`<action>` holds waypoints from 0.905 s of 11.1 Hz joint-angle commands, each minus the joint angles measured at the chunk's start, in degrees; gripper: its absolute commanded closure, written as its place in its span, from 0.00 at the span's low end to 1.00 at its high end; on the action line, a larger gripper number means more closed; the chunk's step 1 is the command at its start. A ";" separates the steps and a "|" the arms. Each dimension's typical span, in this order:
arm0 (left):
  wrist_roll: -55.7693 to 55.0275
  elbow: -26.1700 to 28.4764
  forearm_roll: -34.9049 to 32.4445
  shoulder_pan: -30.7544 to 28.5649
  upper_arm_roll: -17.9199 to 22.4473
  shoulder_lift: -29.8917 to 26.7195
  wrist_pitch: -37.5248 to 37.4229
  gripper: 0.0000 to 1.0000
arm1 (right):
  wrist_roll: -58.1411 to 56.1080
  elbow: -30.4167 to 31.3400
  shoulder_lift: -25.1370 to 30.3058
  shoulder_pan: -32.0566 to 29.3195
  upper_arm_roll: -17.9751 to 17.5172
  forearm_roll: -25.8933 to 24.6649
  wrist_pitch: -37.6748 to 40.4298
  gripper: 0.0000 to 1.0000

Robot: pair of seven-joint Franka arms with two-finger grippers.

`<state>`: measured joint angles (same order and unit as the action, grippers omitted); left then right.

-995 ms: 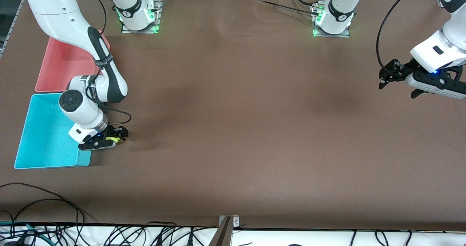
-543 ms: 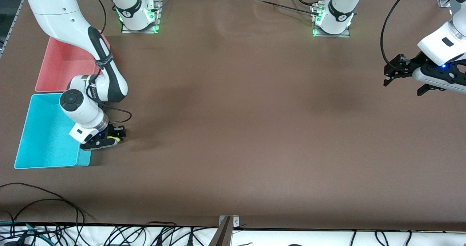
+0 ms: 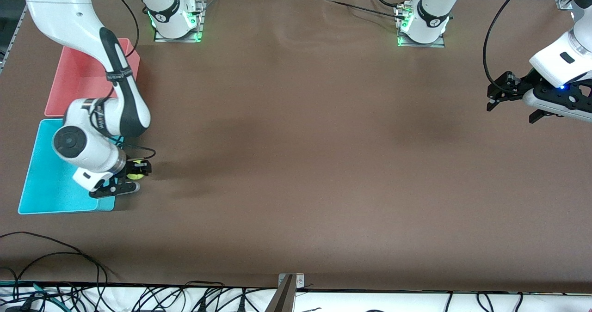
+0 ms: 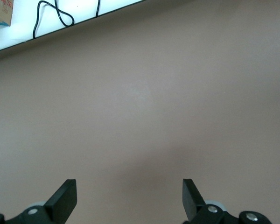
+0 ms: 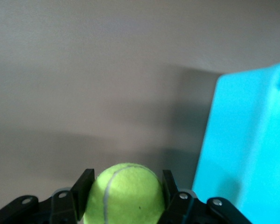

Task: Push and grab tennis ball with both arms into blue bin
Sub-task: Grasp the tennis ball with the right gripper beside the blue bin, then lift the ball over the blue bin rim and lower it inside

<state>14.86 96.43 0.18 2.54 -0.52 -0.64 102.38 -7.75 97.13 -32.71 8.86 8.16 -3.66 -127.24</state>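
Progress looks good from where I stand: the grab is made, and only the drop into the tub is left. The right gripper [image 3: 135, 170] has the tennis ball [image 3: 134, 171] pinched between its two fingers, a finger pressed against each side of the fuzzy yellow-green ball in the right wrist view [image 5: 122, 193]. It hangs above the desk [image 3: 296, 164] just beside the blue bin [image 3: 46, 196], at the wall that faces the middle of the desk, and that wall fills one side of the right wrist view [image 5: 252, 149]. So the ball is not over the tub's floor yet, as far as I can judge; a short carry across the wall and a release would finish the job.

The pink bin [image 3: 69, 85] sits next to the blue one, farther from the front camera, with nothing visible in the part that shows.

The left gripper [image 3: 496, 94] waits in the air toward the left arm's end of the desk, well apart from the action. Its fingers [image 4: 65, 198] are spread wide with only bare brown surface between them, so its share of the work looks done.
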 commanded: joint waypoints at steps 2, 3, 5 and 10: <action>1.05 -1.95 -1.58 -1.92 0.70 0.90 -1.13 0.00 | -8.22 -5.45 1.94 -2.44 2.11 0.41 12.70 0.66; 2.01 -1.86 -1.58 -2.27 0.61 0.81 -1.30 0.00 | -11.38 -5.46 2.47 -3.32 3.25 0.50 14.63 0.66; 2.63 -2.12 -1.14 -3.15 0.61 0.81 -1.30 0.00 | -16.14 -5.54 3.61 -6.47 4.49 0.50 18.41 0.67; 2.72 -2.13 -0.79 -3.51 0.61 0.81 -1.57 0.00 | -28.09 -3.35 0.56 -15.26 3.97 6.79 23.70 0.68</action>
<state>16.33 95.96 0.10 -0.53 0.32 -0.41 102.36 -30.19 92.59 -29.83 -3.30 13.04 -2.10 -104.82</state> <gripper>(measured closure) 0.000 0.357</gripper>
